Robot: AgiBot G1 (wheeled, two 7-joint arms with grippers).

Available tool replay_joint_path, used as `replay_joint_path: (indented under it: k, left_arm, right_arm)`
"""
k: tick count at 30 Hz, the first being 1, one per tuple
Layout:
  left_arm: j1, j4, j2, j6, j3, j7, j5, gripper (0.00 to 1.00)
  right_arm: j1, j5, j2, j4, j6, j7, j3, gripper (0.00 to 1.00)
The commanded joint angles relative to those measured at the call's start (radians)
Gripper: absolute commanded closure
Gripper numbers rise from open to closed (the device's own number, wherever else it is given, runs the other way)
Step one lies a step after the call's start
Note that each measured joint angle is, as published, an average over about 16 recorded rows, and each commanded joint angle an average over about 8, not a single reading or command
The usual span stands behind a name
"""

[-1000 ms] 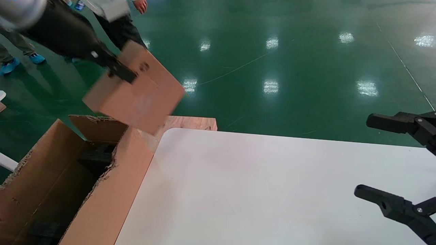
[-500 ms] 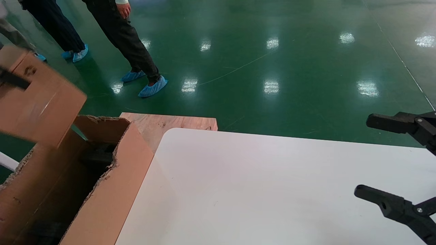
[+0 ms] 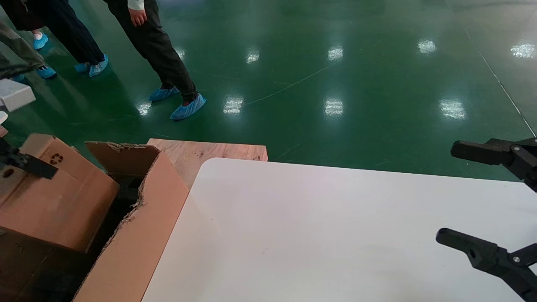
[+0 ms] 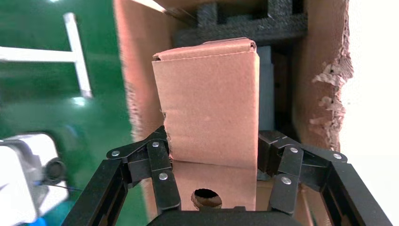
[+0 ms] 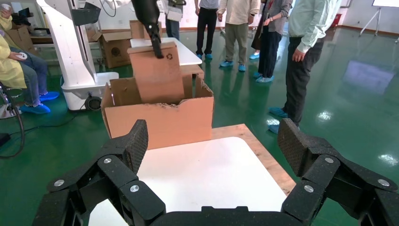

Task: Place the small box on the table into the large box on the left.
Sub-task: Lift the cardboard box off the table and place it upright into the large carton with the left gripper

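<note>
The left gripper [image 4: 214,165] pinches the small box [image 4: 209,106], held upright and partly lowered into the large box [image 3: 138,235] above its foam [image 4: 249,26]. Next, I judge: lower further, then release. The right gripper [image 3: 474,197] hangs spread over the table [image 3: 319,235].

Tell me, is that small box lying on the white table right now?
No, the left gripper holds the small box partway down into the large box, off the table.

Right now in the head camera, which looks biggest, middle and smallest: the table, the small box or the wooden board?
1. The table looks biggest.
2. The small box, held by the left gripper over the large box.
3. The wooden board looks smallest, though the table partly hides it.
</note>
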Motion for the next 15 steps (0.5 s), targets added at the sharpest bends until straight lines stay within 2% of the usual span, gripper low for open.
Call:
replay_joint_path:
  k: [1, 15]
  left_arm:
    - [0.021, -0.002, -0.010, -0.014, 0.008, -0.012, -0.021, 1.00]
    - [0.204, 0.052, 0.009, -0.107, 0.030, 0.007, -0.112, 1.00]
  right_arm:
    - [0.000, 0.000, 0.000, 0.000, 0.000, 0.000, 0.000, 0.00]
    - [0.000, 0.000, 0.000, 0.000, 0.000, 0.000, 0.000, 0.00]
